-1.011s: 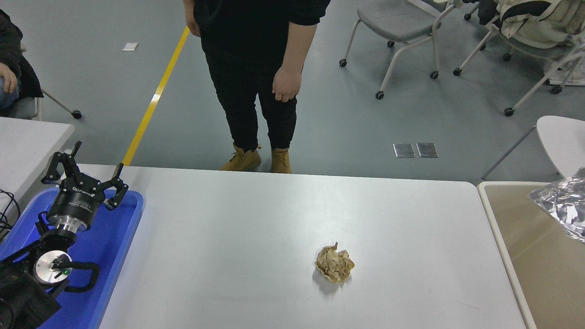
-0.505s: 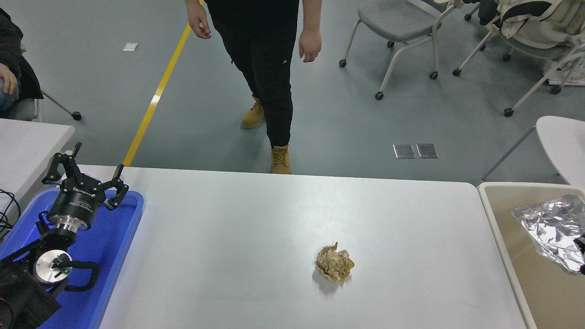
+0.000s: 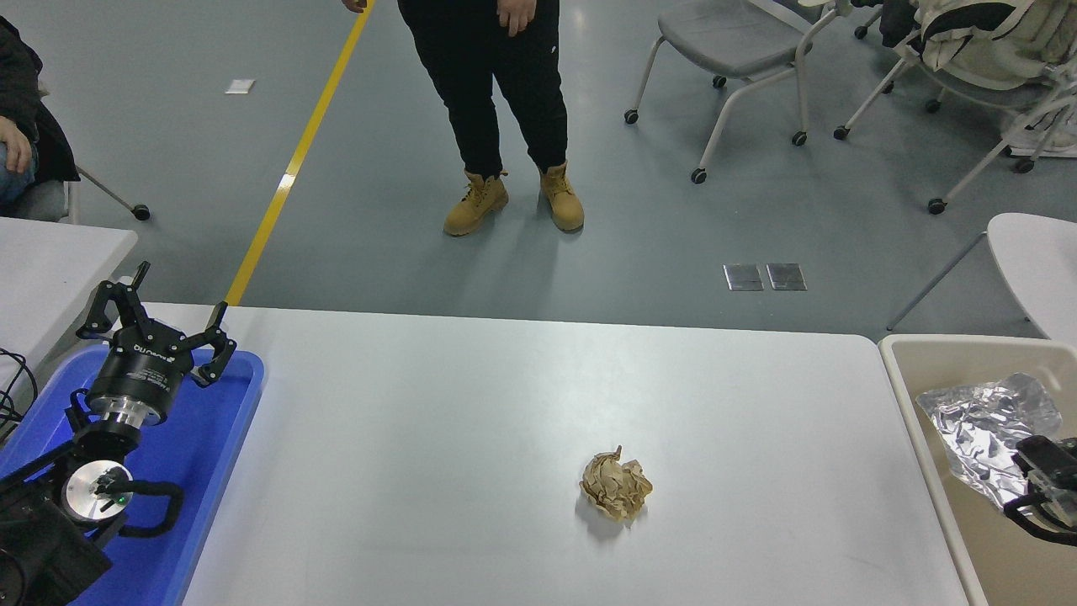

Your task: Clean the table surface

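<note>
The table surface [image 3: 471, 438] is a wide glossy white top. A crumpled ball of brown paper [image 3: 616, 495] lies on it, right of centre. At the right edge my right gripper [image 3: 1022, 463] reaches in over a beige bin [image 3: 909, 396], starting to open to let go of a crumpled sheet of silver foil [image 3: 980, 425] that hides its fingertips. My left gripper [image 3: 156, 316] is parked open above a blue tray [image 3: 214, 454] at the lower left, far from the paper ball.
A person in black trousers and tan boots [image 3: 513, 198] stands on the floor well beyond the far edge. A seated person's hand [image 3: 15, 145] shows at the left. Wheeled chairs [image 3: 740, 50] and a round white table [image 3: 1039, 265] stand at the upper right.
My right gripper has come in from the right edge, carrying the foil leftwards and down over the beige bin. The standing person has stepped back from the table. The left arm has not moved.
</note>
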{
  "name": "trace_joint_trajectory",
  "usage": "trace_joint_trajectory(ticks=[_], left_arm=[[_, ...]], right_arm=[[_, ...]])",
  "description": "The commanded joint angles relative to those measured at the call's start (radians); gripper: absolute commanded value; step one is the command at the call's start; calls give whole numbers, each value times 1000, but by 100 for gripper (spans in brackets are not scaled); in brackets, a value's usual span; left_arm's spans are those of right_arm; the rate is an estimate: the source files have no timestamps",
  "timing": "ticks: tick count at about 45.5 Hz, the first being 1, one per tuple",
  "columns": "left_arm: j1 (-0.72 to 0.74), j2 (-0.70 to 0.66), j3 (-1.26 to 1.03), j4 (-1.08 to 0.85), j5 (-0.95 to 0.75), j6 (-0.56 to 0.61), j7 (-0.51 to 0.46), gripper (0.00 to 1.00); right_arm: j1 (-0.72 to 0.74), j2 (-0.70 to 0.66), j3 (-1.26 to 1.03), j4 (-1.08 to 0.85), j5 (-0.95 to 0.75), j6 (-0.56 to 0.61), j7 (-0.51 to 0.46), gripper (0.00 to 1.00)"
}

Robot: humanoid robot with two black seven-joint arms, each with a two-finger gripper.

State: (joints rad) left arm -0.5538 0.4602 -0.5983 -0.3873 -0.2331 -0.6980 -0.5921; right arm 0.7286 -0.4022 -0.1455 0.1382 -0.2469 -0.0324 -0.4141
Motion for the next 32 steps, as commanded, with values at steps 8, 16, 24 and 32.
trace_joint_trajectory(ticks=[8,16,24,32], left_arm=[[0,0,0,1,0,0,0,100],[0,0,0,-1,0,0,0,100],[0,0,2,-1,0,0,0,100],[0,0,2,1,0,0,0,100]], right_arm=[[6,-12,58,1,8,-8,1,100],[31,-50,95,11,9,2,1,100],[60,-170,93,115,8,9,6,100],[109,-380,130,415,8,12,35,100]])
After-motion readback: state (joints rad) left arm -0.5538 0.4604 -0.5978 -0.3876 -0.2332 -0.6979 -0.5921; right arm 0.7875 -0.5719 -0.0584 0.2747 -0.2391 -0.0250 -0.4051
